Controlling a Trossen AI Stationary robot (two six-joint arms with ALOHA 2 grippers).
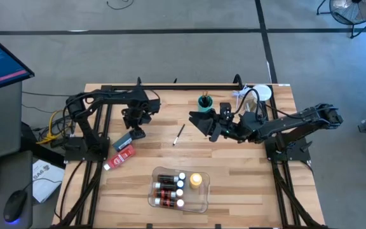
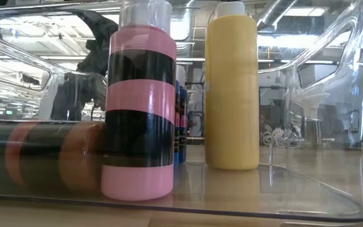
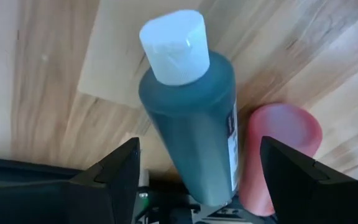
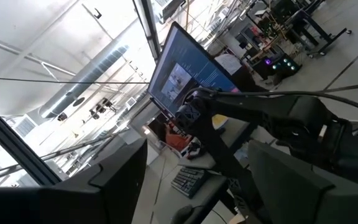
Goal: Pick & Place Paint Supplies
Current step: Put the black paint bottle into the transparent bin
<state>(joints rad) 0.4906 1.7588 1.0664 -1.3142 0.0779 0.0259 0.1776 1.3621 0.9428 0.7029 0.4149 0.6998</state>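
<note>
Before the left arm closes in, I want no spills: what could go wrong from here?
The left pincer stands open around the dark green bottle, and the red tube lies right against it. Closing could pinch or shove the tube too. The bottle lies tilted between the fingers, so it might twist or slip when lifted.

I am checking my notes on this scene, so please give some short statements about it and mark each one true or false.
1. The yellow bottle stands inside the clear plastic tray. True.
2. The left gripper has its jaws shut on the red tube. False: the jaws stand open around a dark green bottle with a white cap; the red tube lies beside it.
3. A thin paint brush lies on the wooden table. True.
4. The right gripper hangs over the tray. False: it is near the teal cup, jaws open.
</note>
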